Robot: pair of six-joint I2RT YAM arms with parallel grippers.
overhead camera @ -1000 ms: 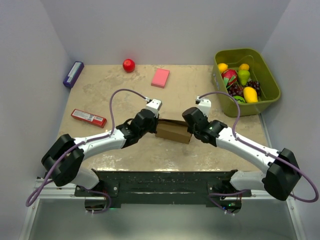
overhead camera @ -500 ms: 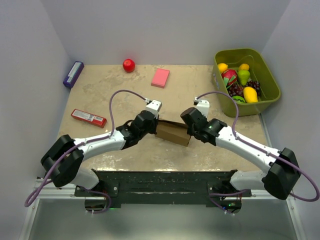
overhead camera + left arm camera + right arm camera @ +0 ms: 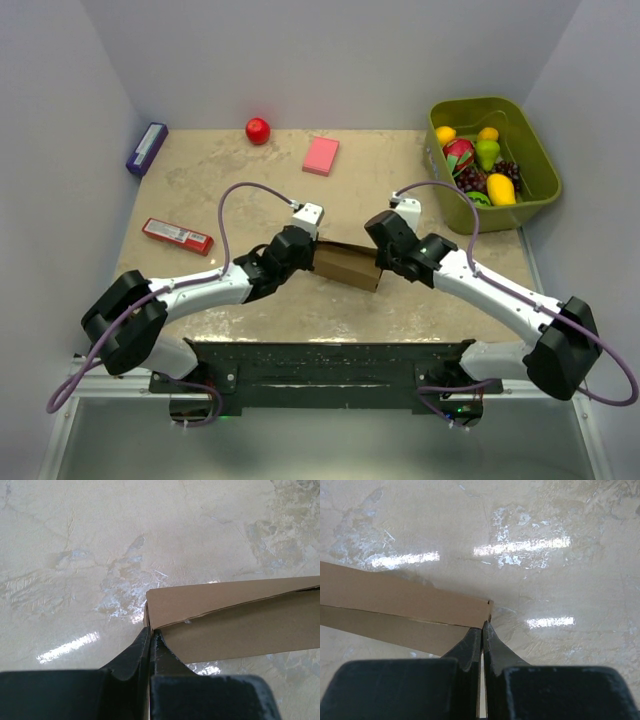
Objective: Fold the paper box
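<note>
Matte brown cardboard, smooth, long and flat-sided: paper box (image 3: pixel 345 264), pinched at opposite end corners by left gripper (image 3: pixel 150 635) and right gripper (image 3: pixel 483 630).

The left arm (image 3: pixel 200 288) and right arm (image 3: pixel 495 290) share white tube-shaped shells, with bulky black housings at the joints. Both are mounted on a black base plate (image 3: pixel 320 362) dotted with screws. A purple cable (image 3: pixel 222 225) loops along each arm, running away from that plate. The left fingers (image 3: pixel 131 657) and right fingers (image 3: pixel 470 650) are matte black and taper to thin tips.
</note>
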